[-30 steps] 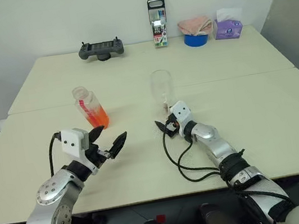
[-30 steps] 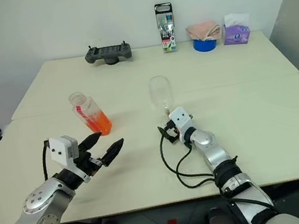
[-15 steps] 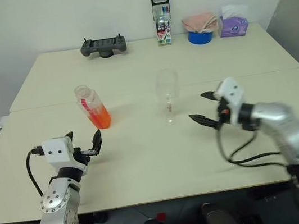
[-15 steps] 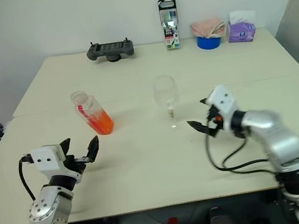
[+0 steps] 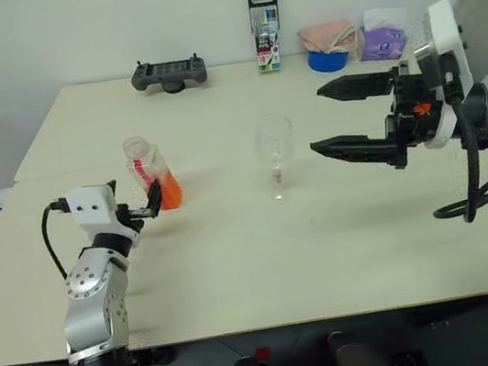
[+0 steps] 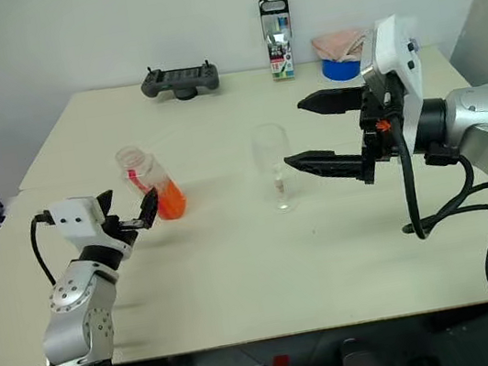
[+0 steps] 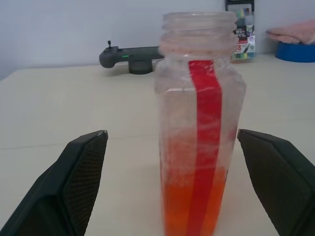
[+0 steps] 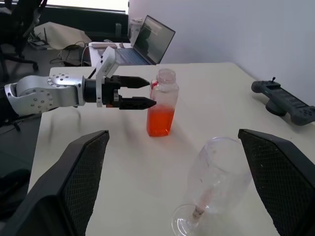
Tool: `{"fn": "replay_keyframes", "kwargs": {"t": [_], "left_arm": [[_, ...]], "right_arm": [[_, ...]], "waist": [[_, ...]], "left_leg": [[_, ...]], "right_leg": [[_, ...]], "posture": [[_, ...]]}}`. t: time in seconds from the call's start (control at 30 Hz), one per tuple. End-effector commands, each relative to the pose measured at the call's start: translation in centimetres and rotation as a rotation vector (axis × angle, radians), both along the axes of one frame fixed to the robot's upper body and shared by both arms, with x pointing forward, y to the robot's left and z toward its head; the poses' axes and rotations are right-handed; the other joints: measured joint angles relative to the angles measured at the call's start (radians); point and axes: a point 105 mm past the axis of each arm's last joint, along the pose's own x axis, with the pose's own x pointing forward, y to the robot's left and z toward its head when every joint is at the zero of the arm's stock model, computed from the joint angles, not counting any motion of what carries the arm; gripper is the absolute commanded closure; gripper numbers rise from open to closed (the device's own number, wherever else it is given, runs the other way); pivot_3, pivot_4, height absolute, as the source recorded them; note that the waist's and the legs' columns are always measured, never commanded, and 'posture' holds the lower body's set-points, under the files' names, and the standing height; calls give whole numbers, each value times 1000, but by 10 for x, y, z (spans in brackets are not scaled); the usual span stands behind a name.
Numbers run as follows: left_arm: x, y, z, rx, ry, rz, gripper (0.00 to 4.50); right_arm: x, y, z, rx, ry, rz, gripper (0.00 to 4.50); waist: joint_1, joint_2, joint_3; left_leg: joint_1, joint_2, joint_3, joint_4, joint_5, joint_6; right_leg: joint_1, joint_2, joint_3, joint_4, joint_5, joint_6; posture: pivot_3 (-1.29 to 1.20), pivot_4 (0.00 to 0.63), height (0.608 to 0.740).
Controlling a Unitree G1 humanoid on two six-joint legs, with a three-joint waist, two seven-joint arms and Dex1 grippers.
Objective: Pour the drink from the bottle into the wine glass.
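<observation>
The left pincer [image 5: 140, 202] is spread wide and level just short of the bottle [image 5: 151, 172], which stands uncapped on the tabletop [image 5: 236, 249] with the drink [image 7: 194, 209] filling only its lower part; the pincer should slide on until the body sits squarely between the fingers, then close around the middle, below the neck. Farther off, the empty wine glass [image 5: 275, 155] stands upright near mid-tabletop, and the right pincer [image 5: 336, 117], also open and holding nothing, hangs raised just beside it and should stay off the bowl.
</observation>
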Motion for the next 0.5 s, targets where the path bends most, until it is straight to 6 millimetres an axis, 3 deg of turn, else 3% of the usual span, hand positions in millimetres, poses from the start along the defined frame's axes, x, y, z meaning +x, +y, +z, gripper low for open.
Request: {"fn": "replay_keyframes", "kwargs": {"t": [0.03,0.5], "left_arm": [[11,-1,21,27,-63,-12,0],[37,-12,31,34,-77,3,0]], "right_arm": [[-7,2,8,-7,-59,11,28],[-4,1,1,-23,-54,-39,28]], "waist": [[1,0,0],[-1,0,0]], "left_leg": [[0,0,0,0,0,0],[0,0,0,0,0,0]], "right_leg": [[0,0,0,0,0,0],[-1,0,0,1,0,0]], "posture": [[0,150,740],[0,150,740]]}}
